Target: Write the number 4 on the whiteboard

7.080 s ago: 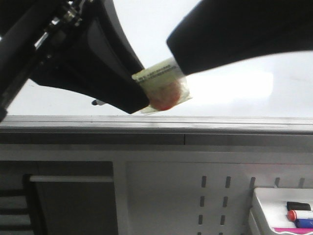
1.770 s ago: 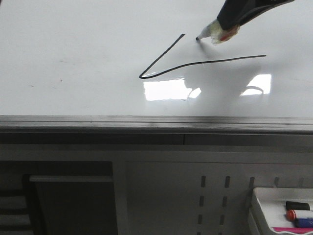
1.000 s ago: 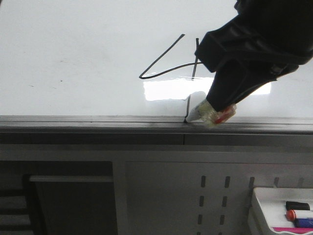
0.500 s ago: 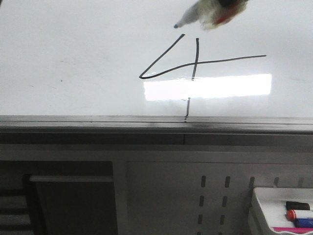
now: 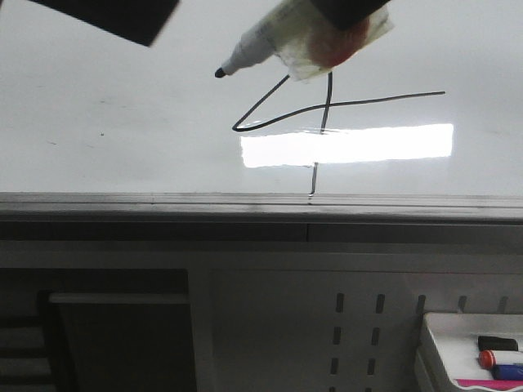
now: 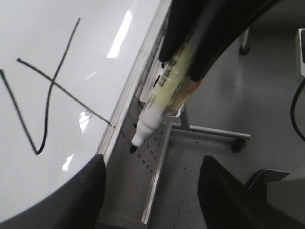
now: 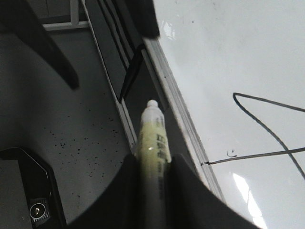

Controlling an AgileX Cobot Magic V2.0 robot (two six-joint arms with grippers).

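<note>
The number 4 [image 5: 327,106] stands in thin black lines on the glossy whiteboard [image 5: 122,122], its stem running down to the grey edge strip [image 5: 245,204]. My right gripper [image 7: 155,160] is shut on a white marker [image 5: 265,37] wrapped in yellowish tape. The marker's black tip [image 5: 219,73] hangs lifted off the board, up and left of the 4. The left wrist view shows the same marker [image 6: 167,90] in front of my left gripper [image 6: 152,161], which is open and empty, beside the 4 [image 6: 47,95]. A dark part of my left arm [image 5: 114,16] shows at the top left.
A grey perforated panel [image 5: 359,327] hangs below the board's edge. A white tray [image 5: 437,335] at the lower right holds a red-capped marker [image 5: 498,358] and other pens. Beyond the board's edge are speckled floor and a wheeled stand leg [image 6: 209,131].
The stem of the 4 was drawn down to the board's edge. The marker then lifted off and has now moved left and closer to the camera. My left arm has entered at the top left.
</note>
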